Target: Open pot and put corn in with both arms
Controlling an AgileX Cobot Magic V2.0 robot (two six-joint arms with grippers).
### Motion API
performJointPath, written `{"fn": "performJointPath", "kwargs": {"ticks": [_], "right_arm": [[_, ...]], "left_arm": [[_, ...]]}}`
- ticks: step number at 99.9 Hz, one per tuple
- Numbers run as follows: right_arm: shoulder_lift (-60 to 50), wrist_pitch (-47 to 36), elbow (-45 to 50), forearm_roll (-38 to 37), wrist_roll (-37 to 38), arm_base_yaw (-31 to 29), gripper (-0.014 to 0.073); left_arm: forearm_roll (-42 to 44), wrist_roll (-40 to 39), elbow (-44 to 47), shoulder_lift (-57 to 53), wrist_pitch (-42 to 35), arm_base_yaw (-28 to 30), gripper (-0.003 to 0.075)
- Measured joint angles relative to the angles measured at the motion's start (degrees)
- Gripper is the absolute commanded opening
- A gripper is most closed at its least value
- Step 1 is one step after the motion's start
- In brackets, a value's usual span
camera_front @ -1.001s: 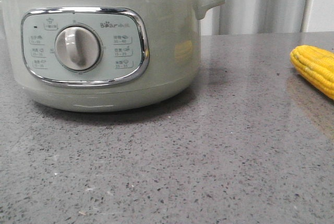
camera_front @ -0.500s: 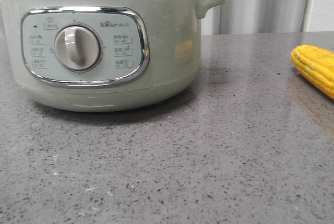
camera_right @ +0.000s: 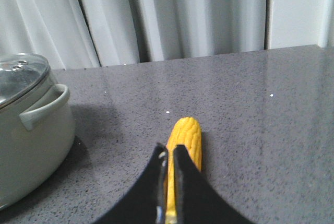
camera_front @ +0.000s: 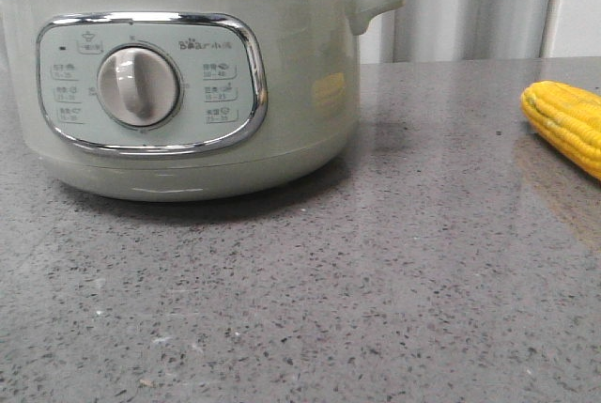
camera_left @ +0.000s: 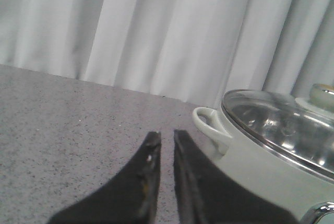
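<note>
Sage-green pot [camera_front: 300, 93] w/ "Bear" logo, lid on; corn [camera_front: 568, 124] apart; left gripper [camera_left: 163, 138], right gripper [camera_right: 170, 153] both nearly closed, empty

The left arm's matte black claw [camera_left: 166, 138] ends in two broad, tapering fingers with worn, pale-scuffed inner edges near the tips. The right arm's matte black claw [camera_right: 169, 151] has the same two tapering fingers, their tips rounded and lightly scratched.
</note>
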Motion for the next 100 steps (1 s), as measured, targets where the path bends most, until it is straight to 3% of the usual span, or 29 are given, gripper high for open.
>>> {"fn": "performJointPath", "kwargs": {"ticks": [9,14,26,40,57,78,100], "right_arm": [[4.5,0.5,-3.5,-0.2,-2.0,0.0,0.0085],[6.2,0.5,-4.8,-0.4,-2.7,0.1,0.0163],[8.9,0.2,-6.4,-0.4,-3.5,0.6,0.0372],[10.1,-0.4,-6.6,-0.5,-3.7,1.8,0.0525],[10.4,-0.6,-6.6,-0.6,-3.7,4.1,0.0546],[10.4,-0.7,-6.6,-0.6,-3.9,4.5,0.0546],[10.4,-0.8,-6.6,-0.6,-3.9,4.5,0.0546]], "left_arm": [[1.0,3.4,-3.4,4.0,0.7,0.0,0.036],[1.2,5.1,-4.9,6.1,0.7,0.0,0.0404],[1.4,7.2,-8.4,11.1,2.8,-0.3,0.0406],[1.5,11.0,-12.2,17.0,3.5,-4.2,0.0407],[1.5,16.2,-17.0,25.8,1.3,-13.4,0.0412],[1.5,17.4,-21.4,37.3,-11.0,-25.9,0.0491],[1.5,17.5,-26.9,50.3,-18.4,-32.7,0.0494]]}}
